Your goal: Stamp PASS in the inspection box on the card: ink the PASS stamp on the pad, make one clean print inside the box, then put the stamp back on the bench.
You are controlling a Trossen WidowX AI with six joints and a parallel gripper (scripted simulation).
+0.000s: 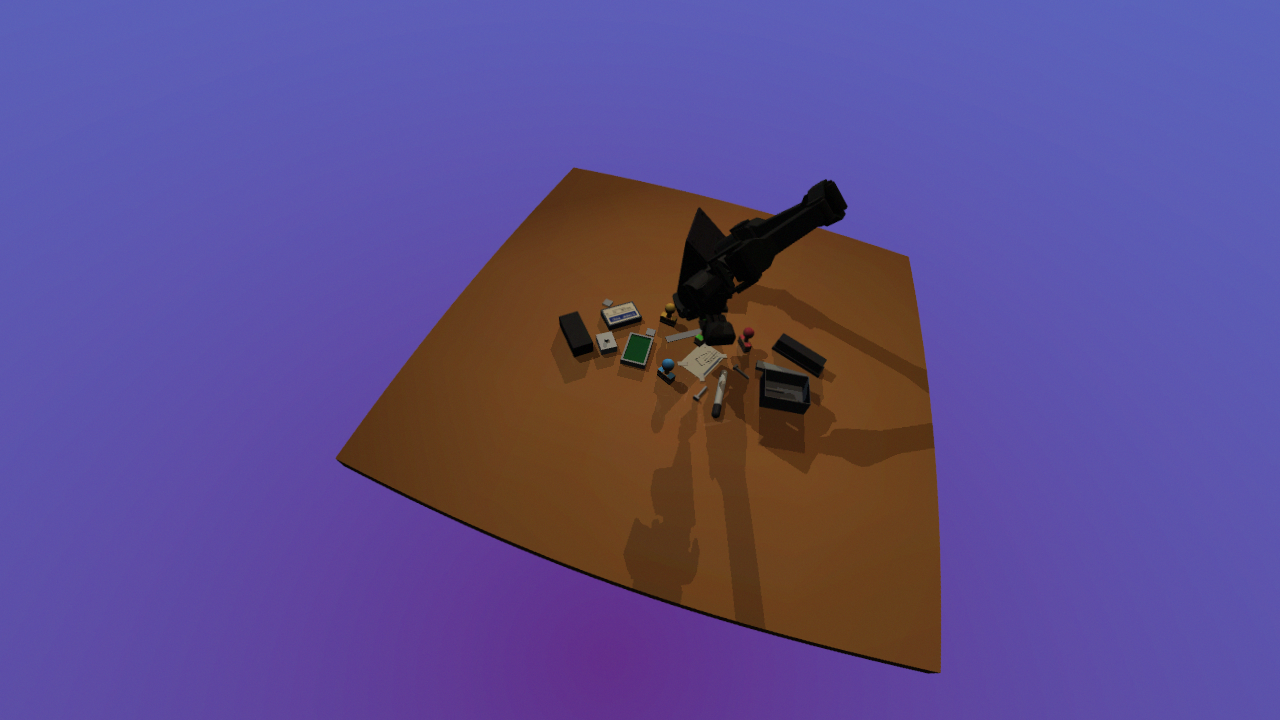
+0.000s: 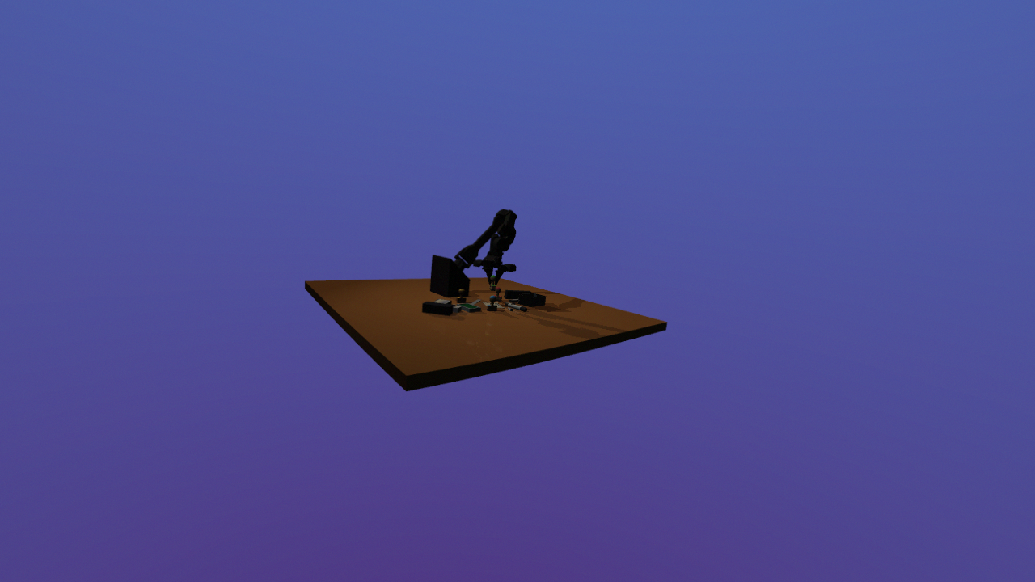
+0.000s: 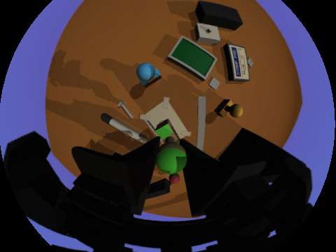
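My gripper (image 2: pixel 493 281) (image 3: pixel 169 141) is shut on the green-knobbed stamp (image 2: pixel 493 277) (image 3: pixel 171 159), its base pointing down, above the card. The stamp's word cannot be read. The cream card (image 1: pixel 698 365) (image 3: pixel 172 113) lies taped at its corners; the stamp and fingers hide part of it in the wrist view. Printed lines show on the card in the top view, too small to read. The green ink pad (image 1: pixel 637 349) (image 3: pixel 193 57) lies open in its pale frame, away from the gripper. The gap between stamp and card cannot be judged exactly.
A blue stamp (image 1: pixel 667 365) (image 3: pixel 145 71), yellow stamp (image 1: pixel 669 308) (image 3: pixel 236 110) and red stamp (image 1: pixel 748 333) (image 3: pixel 174 178) stand around the card. A marker (image 1: pixel 719 389) (image 3: pixel 120 127), bolt (image 3: pixel 127 110) and metal strip (image 3: pixel 201 122) lie beside it. A dark bin (image 1: pixel 783 406) stands to the right.
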